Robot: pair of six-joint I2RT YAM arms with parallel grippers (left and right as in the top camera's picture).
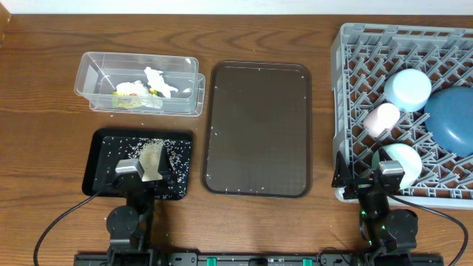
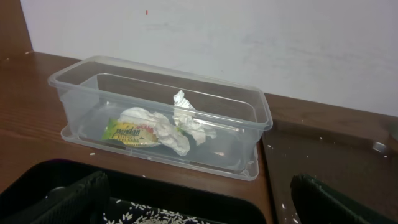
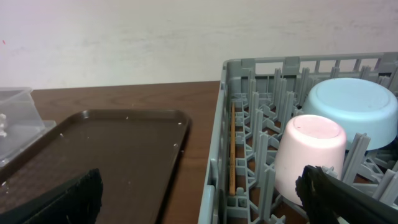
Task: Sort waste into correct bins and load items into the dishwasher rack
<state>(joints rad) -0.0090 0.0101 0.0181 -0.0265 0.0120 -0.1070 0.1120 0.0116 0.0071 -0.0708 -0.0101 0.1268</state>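
The clear tub (image 1: pixel 92 74) at back left holds crumpled white tissue (image 2: pixel 180 124) and a yellow-green wrapper (image 2: pixel 127 132). The black tray (image 1: pixel 103 170) in front of it holds a heap of white rice (image 1: pixel 150 154). My left gripper (image 1: pixel 139 174) hovers over the tray's near edge, open and empty (image 2: pixel 199 208). The grey rack (image 1: pixel 355 81) at right holds a pale-blue bowl (image 1: pixel 407 89), pink cup (image 1: pixel 382 118), blue plate-bowl (image 1: pixel 452 118) and mint-green bowl (image 1: pixel 403 159). A chopstick (image 3: pixel 232 146) lies along the rack's left wall. My right gripper (image 1: pixel 389 177) is open and empty at the rack's near edge.
A large dark-brown serving tray (image 1: pixel 259 129) lies between the bins and the rack, with a few stray rice grains on it. Some grains are scattered on the wooden table around the black tray. A white wall runs behind the table.
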